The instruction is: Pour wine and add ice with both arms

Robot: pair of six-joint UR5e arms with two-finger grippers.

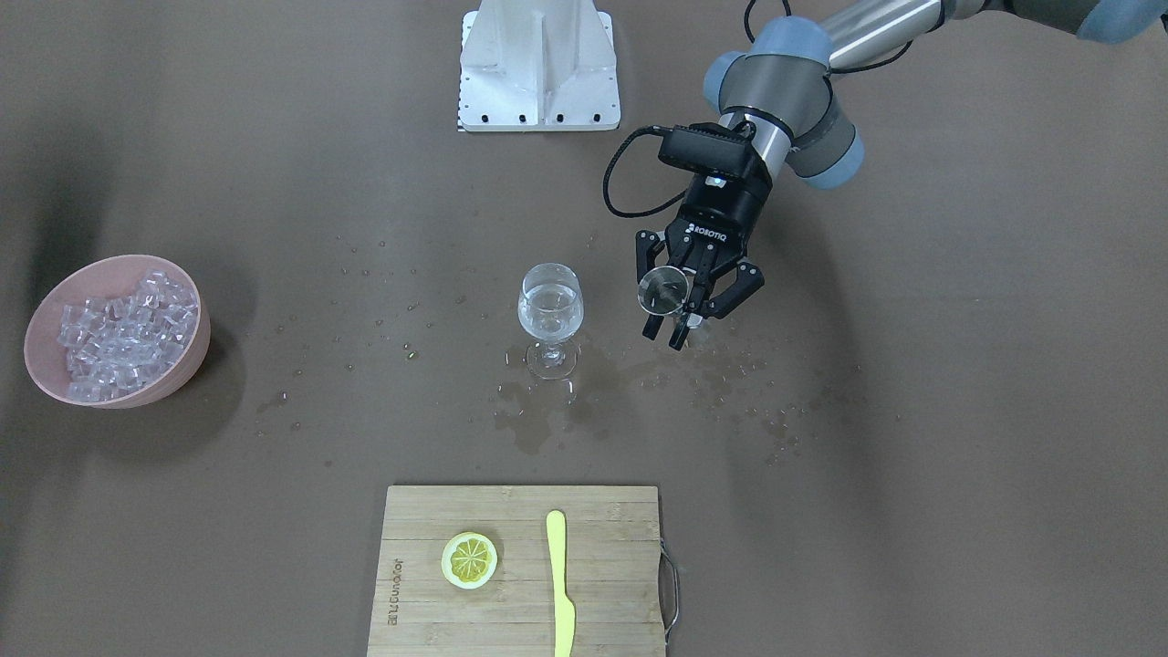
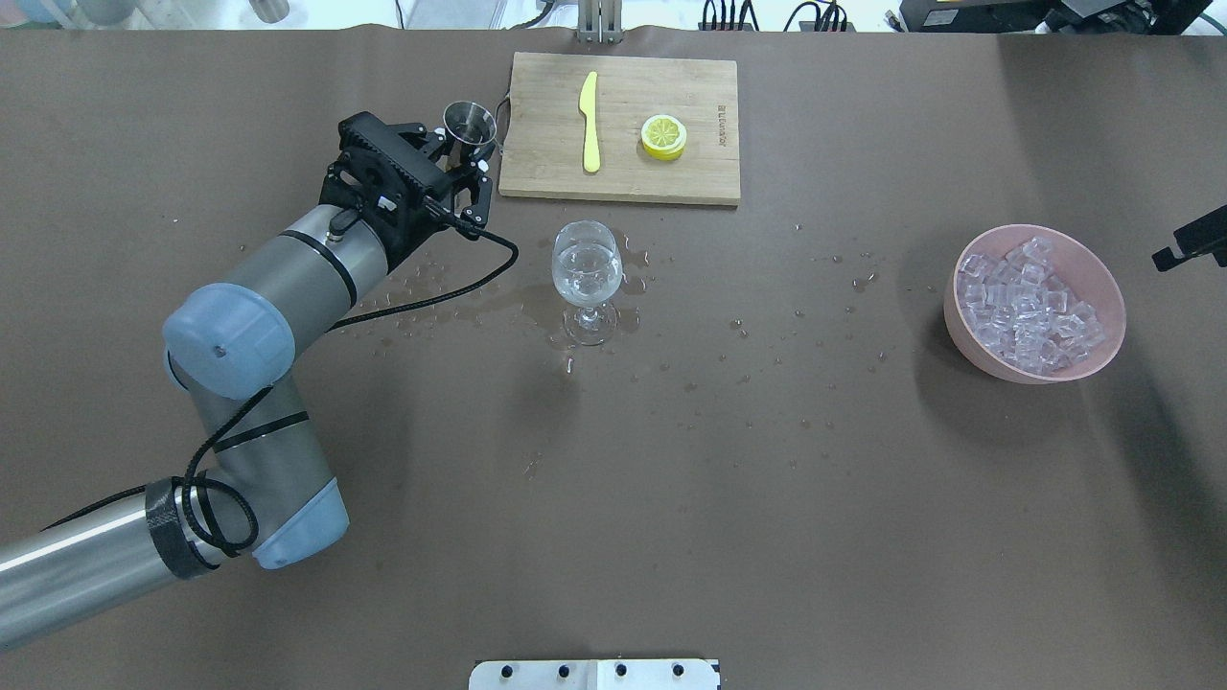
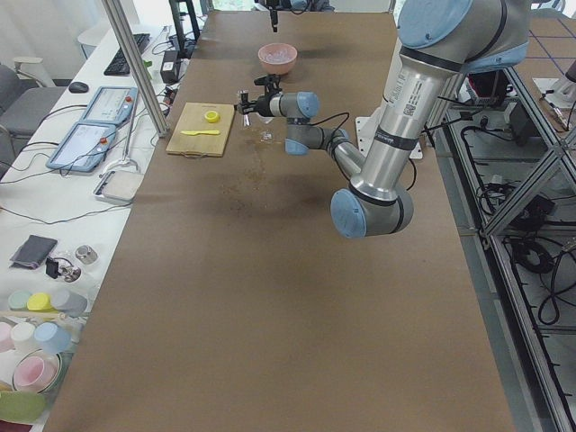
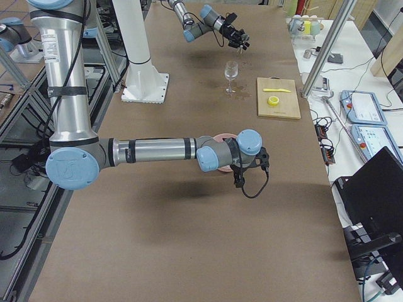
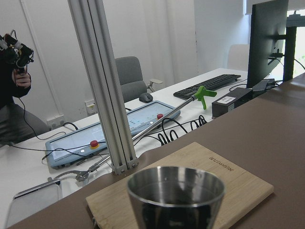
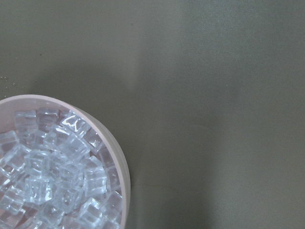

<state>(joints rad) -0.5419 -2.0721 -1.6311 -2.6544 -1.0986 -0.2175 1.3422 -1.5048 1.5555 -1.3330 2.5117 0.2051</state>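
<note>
Ice [image 6: 47,181] at lower left of right wrist view; left wrist shows steel cup [image 5: 175,195]

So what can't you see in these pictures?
Right tool: small in the right side view, mostly cut off overhead.
Steel cup: bottom cut off in left wrist view; inside too dark.
Pink bowl: partly out of the right wrist frame.
</note>
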